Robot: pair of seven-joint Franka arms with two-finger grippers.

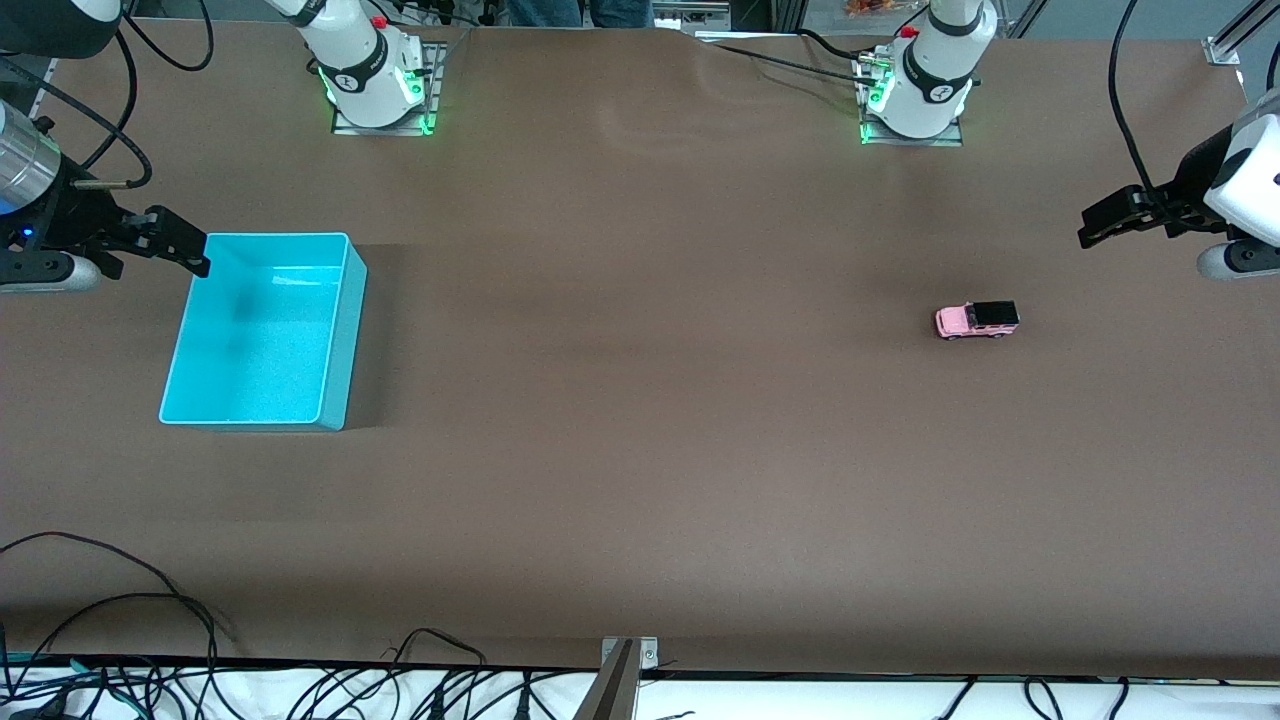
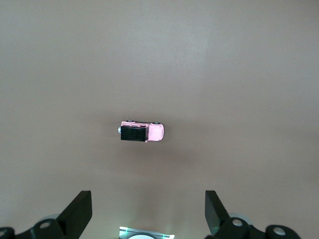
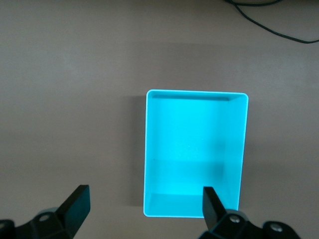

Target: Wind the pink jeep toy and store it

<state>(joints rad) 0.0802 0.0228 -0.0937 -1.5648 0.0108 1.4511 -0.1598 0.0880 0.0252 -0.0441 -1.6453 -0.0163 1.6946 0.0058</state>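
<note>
The pink jeep toy, tiny, pale pink with a black roof, stands on the brown table toward the left arm's end. In the left wrist view it lies on the bare table, apart from the fingers. My left gripper is open and empty, in the air beside the jeep toward the table's end. The turquoise bin is empty, toward the right arm's end. My right gripper is open and empty, hovering by the bin's corner farthest from the front camera.
The two arm bases stand at the table edge farthest from the front camera. Black cables trail along the nearest edge, beside a metal bracket. A wide stretch of brown table separates bin and jeep.
</note>
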